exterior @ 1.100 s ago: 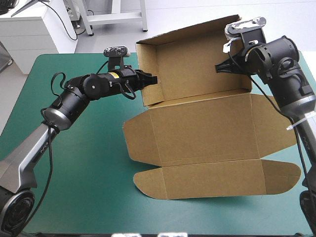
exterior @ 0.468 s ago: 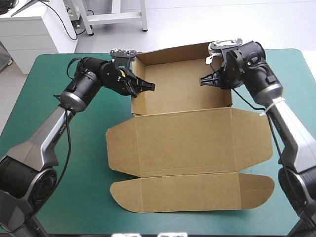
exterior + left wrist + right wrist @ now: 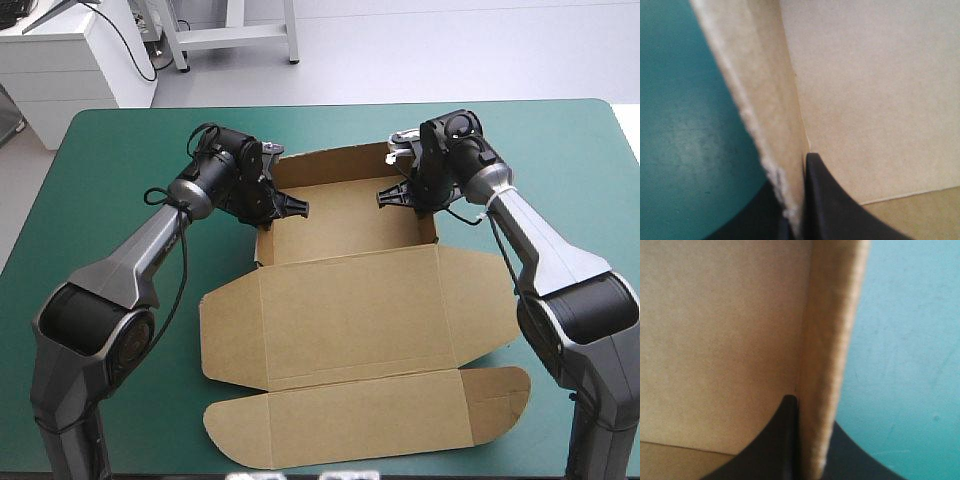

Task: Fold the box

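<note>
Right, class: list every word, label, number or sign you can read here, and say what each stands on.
There is none to read. The box is plain brown board in every view, the teal-green cover is unmarked, and no label shows on the left gripper or right gripper.

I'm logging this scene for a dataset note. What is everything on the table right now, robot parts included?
box: one, brown, mid-table; walls raised at the far end, lid panel flat toward the near edge.
table cover: one, teal-green, under everything.
left gripper: one, black fingers, shut on the box's left wall.
right gripper: one, black fingers, shut on the box's right wall.
</note>
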